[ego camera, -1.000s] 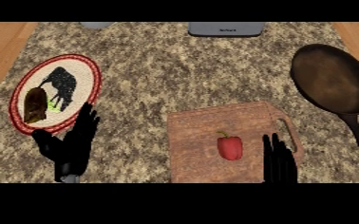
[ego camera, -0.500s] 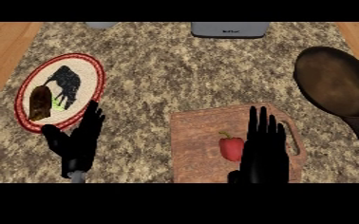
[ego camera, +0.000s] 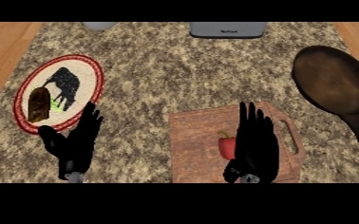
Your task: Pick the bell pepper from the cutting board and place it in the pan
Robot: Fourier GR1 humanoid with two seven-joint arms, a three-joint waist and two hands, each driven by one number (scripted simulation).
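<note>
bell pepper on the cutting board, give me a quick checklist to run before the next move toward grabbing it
1. Bell pepper on the cutting board: ok, it lies there with its left side showing.
2. Right robot hand placed by the pepper: ok, it hangs over the board right beside it, covering its right edge.
3. Right robot hand ready to close: ok, fingers straight, nothing held.
4. Contact with the pepper: cannot tell, the hand hides that side.
5. Pan free to receive: ok, it shows nothing inside, up and to the right of the board.
6. Left robot hand out of the way: ok, open near the plate, far from the board.
</note>
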